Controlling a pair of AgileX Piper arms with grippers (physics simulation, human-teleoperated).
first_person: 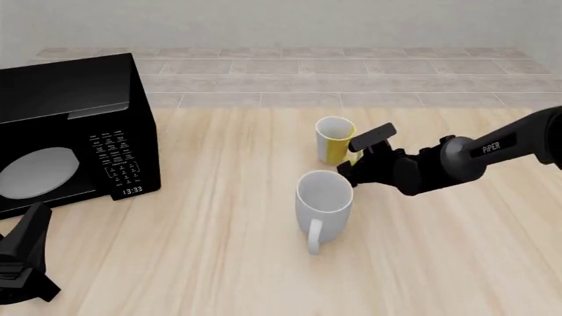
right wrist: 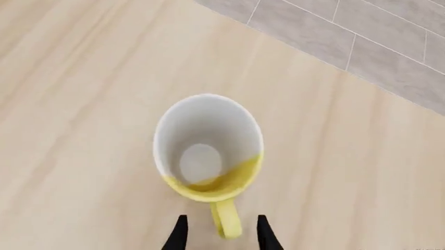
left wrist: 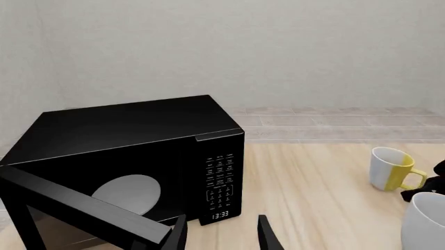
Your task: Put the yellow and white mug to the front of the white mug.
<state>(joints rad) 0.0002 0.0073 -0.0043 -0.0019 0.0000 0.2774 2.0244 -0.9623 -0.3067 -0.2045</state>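
Two arms: the left end effector (first_person: 26, 260) sits at the near left corner of the counter (first_person: 220, 263), well apart from both mugs; its wrist view shows the fingers spread with nothing between them.
White mug: the white mug (first_person: 323, 201) stands upright near the middle of the counter, its loop handle pointing toward the near edge.
Right end effector: the right end effector (right wrist: 219, 232) reaches in from the right, just beyond the white mug. Its two dark fingers stand apart on either side of the yellow handle (right wrist: 226, 219); I cannot tell whether they touch it yet.
Yellow and white mug: the yellow and white mug (first_person: 335, 139) stands upright just behind the white mug, on its far side, handle turned toward the right arm.
Risk: a pinch on the thin handle alone could let the mug swing or tip when lifted, as I judge it.
In the way: the white mug sits directly between the small mug and its goal at the front, so a low or straight carry could knock it over.
Other things: a black microwave (first_person: 70, 131) with its door (left wrist: 83, 205) hanging open stands at the far left, well clear.
Beyond: a tiled floor (first_person: 351, 72).
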